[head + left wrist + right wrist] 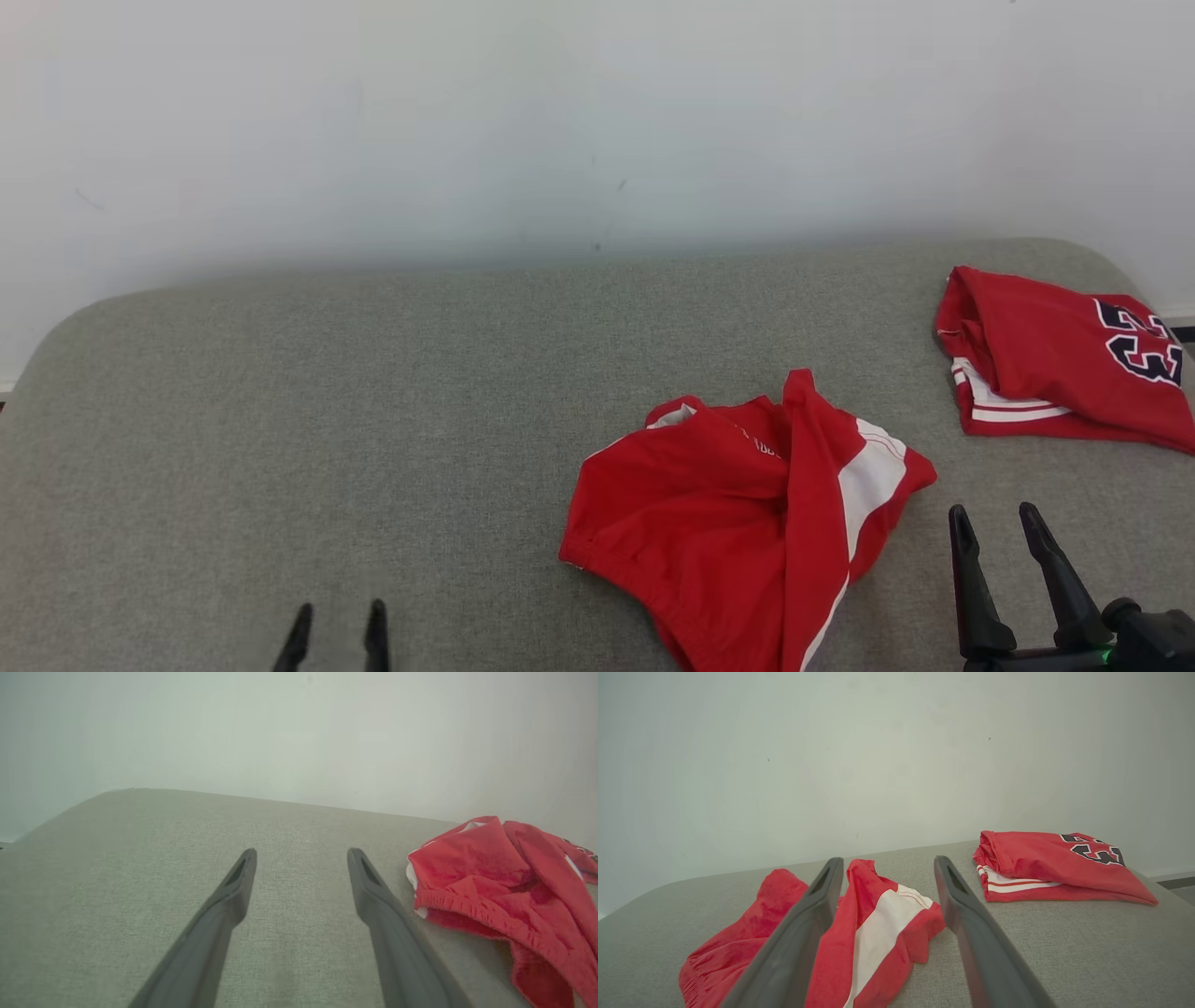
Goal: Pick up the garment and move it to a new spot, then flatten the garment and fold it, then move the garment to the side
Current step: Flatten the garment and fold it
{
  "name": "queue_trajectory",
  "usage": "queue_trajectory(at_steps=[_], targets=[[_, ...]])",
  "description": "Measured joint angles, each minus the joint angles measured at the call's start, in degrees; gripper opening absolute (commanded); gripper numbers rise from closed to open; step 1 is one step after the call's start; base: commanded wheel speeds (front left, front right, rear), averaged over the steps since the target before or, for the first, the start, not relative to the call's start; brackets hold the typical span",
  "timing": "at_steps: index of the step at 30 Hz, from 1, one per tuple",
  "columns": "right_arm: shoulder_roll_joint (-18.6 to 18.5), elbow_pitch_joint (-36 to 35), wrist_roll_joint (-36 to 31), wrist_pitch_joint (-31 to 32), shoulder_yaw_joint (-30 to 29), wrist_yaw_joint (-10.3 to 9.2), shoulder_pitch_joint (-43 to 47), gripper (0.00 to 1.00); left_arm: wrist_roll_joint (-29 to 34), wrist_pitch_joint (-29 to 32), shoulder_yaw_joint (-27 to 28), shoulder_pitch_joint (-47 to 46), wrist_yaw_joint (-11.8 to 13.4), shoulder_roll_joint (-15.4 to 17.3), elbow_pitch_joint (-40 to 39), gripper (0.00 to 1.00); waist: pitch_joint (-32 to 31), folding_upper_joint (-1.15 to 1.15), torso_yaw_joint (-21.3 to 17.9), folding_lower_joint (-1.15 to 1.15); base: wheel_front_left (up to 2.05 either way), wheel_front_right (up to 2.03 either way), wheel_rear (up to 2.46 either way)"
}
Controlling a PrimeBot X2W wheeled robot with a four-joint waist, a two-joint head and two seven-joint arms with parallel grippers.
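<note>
Showing dark numerals (pixel 1145 353), folded jersey (pixel 1027 359) near garment (pixel 709 495)

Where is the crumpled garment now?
Head view: crumpled garment lies right of centre on the grey cushion, nearer the right gripper, left of the folded jersey.

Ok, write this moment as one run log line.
crumpled red garment: on grey surface | left gripper: open, empty | right gripper: open, empty | folded jersey: far right
</note>
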Motion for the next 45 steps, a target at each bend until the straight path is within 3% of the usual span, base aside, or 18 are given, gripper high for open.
queue_trajectory(at_steps=[17, 26, 33, 34, 35, 36, 45], targets=[[-0.7, 1.2, 1.0, 0.0, 1.9, 0.0, -1.7, 1.0, -9.8, 0.9, -37.2, -9.0, -0.4, 2.2, 15.7, 1.0, 1.7, 0.0, -2.6, 0.0, 0.0, 0.0, 0.0], [-1.1, 1.3, 1.2, 0.0, 2.9, 0.0, -3.5, 1.0, -14.7, 0.3, -48.2, -16.9, -0.5, 1.2, 24.0, 1.0, 3.7, 0.0, -5.6, 0.0, 0.0, 0.0, 0.0], [-1.4, 1.0, 1.4, 0.0, 2.4, 0.0, -5.0, 1.0, -17.2, 0.0, -51.3, -22.8, -0.4, -0.3, 27.2, 1.0, 6.2, 0.0, -7.6, 0.01, 0.0, 0.0, 0.0], [-1.3, 1.0, 1.4, 0.0, 2.4, 0.0, -5.1, 1.0, -17.6, 0.0, -51.4, -23.2, -0.4, -0.5, 27.8, 0.93, 6.5, 0.0, -7.9, 0.01, 0.0, 0.0, 0.0], [-1.3, 1.0, 1.4, 0.0, 2.4, 0.0, -5.2, 1.0, -17.9, 0.0, -51.5, -23.5, -0.4, -0.5, 28.4, 0.41, 6.8, 0.01, -8.1, 0.0, 0.0, 0.0, 0.0], [-1.2, 1.0, 1.4, 0.0, 2.3, 0.0, -5.3, 1.0, -18.5, 0.0, -51.4, -23.7, -0.4, -0.6, 28.5, 0.0, 7.1, 0.01, -8.3, 0.01, 0.0, 0.0, 0.0], [-0.5, 1.2, 1.1, 0.0, 1.0, 0.0, -5.2, 1.0, -19.3, 0.0, -43.9, -25.4, -0.5, 0.9, 24.9, 0.0, 7.6, 0.01, -7.5, 0.01, 0.0, 0.0, 0.0]])
